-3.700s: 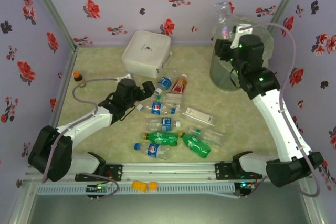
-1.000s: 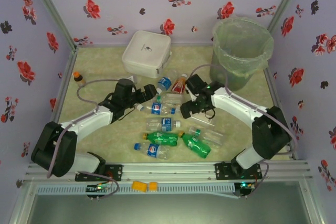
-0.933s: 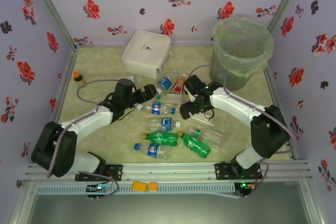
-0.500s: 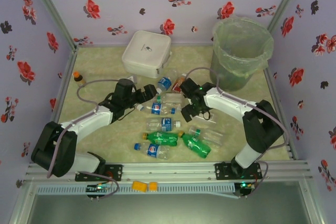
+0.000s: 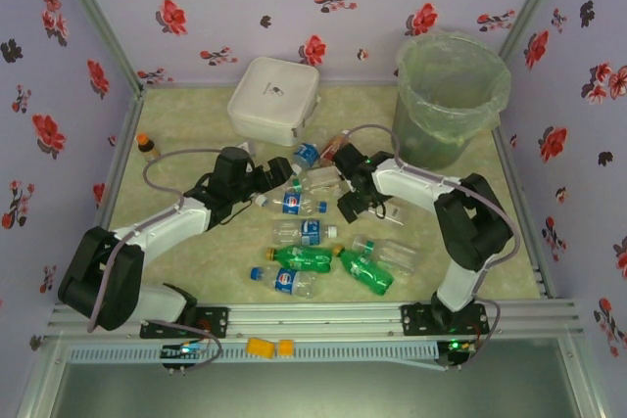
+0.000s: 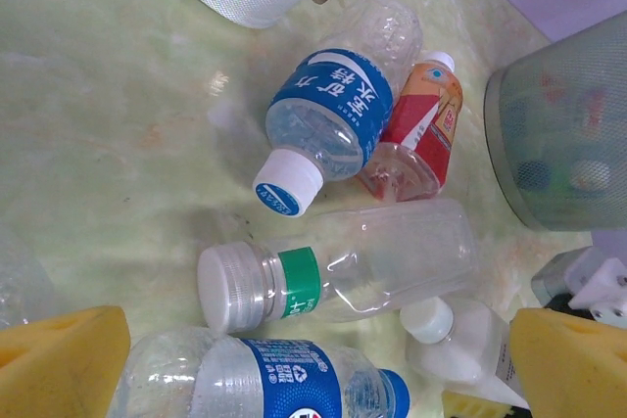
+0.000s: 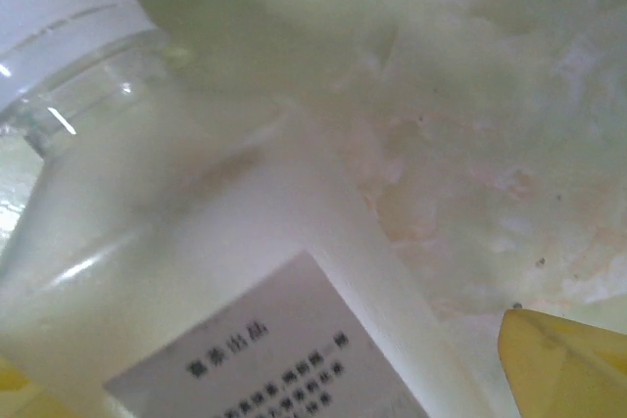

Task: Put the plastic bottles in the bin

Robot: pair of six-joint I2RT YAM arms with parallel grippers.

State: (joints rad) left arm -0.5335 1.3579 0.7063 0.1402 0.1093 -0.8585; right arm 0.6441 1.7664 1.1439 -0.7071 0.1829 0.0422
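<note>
Your right pincer (image 5: 349, 207) is down at the desk (image 5: 186, 129), to the near-left of the bin (image 5: 446, 115), working the side of the heap of bottles (image 5: 312, 234) that faces the bin. It stands wide, straddling a milky bottle (image 7: 196, 271) with a white label that lies flat. In the wrist view one yellow pad (image 7: 563, 359) sits just beside that bottle with a strip of desk between them, so nothing is gripped yet. I judge it is set this way so the pads can close across the bottle's body. It is a sensible pick, because this bottle is among the closest to the bin and needs only a short carry.

Your left pincer (image 5: 274, 173) hangs low on the side of the heap away from the bin, pointing toward the bin. It is also wide and empty, with its pads (image 6: 59, 364) well apart. A blue-labelled bottle (image 6: 265, 384) lies between them, and a clear bottle (image 6: 362, 261) with a green band lies just beyond, toward the bin. My guess is that it is lined up for the blue-labelled one but leaves the first move to the right arm, since both arms crowd the same heap.

About ten bottles lie on the desk, so most of the job remains. Blurred shapes show through the bin's wall, but I cannot tell what they are.

When you close the right pincer, watch the milky bottle. It is smooth and may skid sideways.
</note>
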